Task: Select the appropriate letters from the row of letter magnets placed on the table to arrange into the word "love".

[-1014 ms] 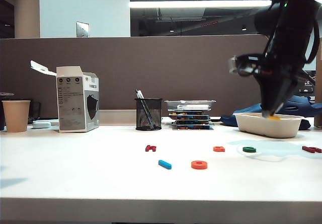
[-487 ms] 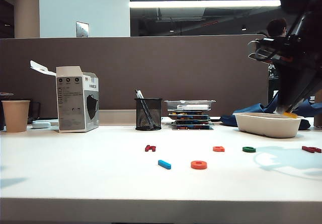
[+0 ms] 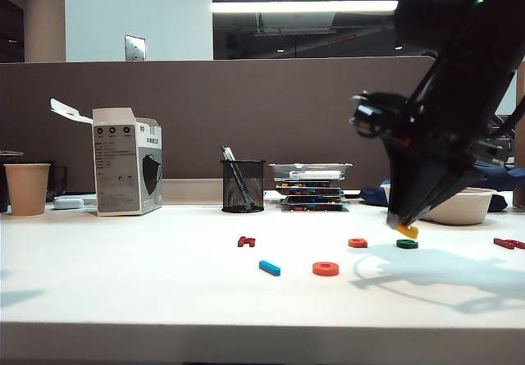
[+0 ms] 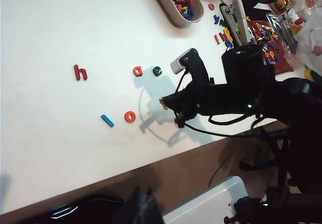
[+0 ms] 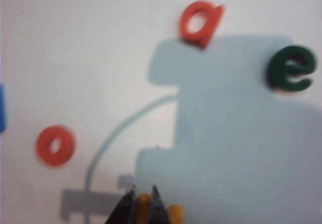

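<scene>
The right gripper, fingers closed on the yellow letter, has moved from above the white tray down toward the table. It now hangs just above bare table in front of the green e, its shadow shifted leftward.

The exterior view sits low at the tabletop front edge, looking level toward the partition. The left wrist view looks down from high and far. The right wrist view hangs close above. All three share the orange ring and green e.
</scene>
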`<state>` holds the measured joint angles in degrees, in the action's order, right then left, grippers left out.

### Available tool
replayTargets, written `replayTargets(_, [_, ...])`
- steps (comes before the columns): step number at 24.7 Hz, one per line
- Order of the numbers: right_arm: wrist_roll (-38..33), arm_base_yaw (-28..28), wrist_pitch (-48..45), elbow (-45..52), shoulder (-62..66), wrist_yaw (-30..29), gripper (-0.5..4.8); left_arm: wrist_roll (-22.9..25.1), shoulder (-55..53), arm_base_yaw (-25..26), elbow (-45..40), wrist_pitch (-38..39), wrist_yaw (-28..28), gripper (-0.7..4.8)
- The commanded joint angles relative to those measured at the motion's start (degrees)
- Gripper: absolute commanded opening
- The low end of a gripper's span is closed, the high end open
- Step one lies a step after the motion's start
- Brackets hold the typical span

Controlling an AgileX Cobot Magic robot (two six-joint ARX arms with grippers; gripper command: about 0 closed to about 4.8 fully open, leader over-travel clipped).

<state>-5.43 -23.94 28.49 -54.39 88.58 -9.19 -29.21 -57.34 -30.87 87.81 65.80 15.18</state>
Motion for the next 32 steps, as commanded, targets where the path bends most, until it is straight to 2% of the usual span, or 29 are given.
replayTargets(1, [-1.25, 0.00, -1.77, 0.00, 2.73, 0.52, -0.09, 0.28, 0.17, 0.02, 0.20, -0.26, 0.07, -0.05])
replayTargets(13, [-2.56, -0.81, -1.27, 0.00, 7.19, -0.39, -0.03, 0.26, 0.17, 0.02, 0.20, -0.24, 0.07, -0.05])
replayTargets(20, [-3.61, -0.81, -1.20, 0.00, 7.17, -3.87, 0.05, 0.28, 0.17, 0.02, 0.20, -0.24, 0.07, -0.05])
replayTargets(25, [-3.82, -0.81, -0.35, 0.00, 7.15, -4.09, 0.29, 0.28, 0.17, 0.02, 0.20, -0.24, 0.07, -0.05])
replayTargets(28, [-3.82, -0.81, 0.02, 0.00, 7.13, -4.09, 0.65, 0.26, 0.17, 0.02, 0.20, -0.24, 0.07, -0.05])
replayTargets(32, [-3.82, -0.81, -0.04, -0.04, 6.84, -4.92, 0.65, 0.28, 0.17, 0.02, 0.20, -0.24, 0.07, -0.05])
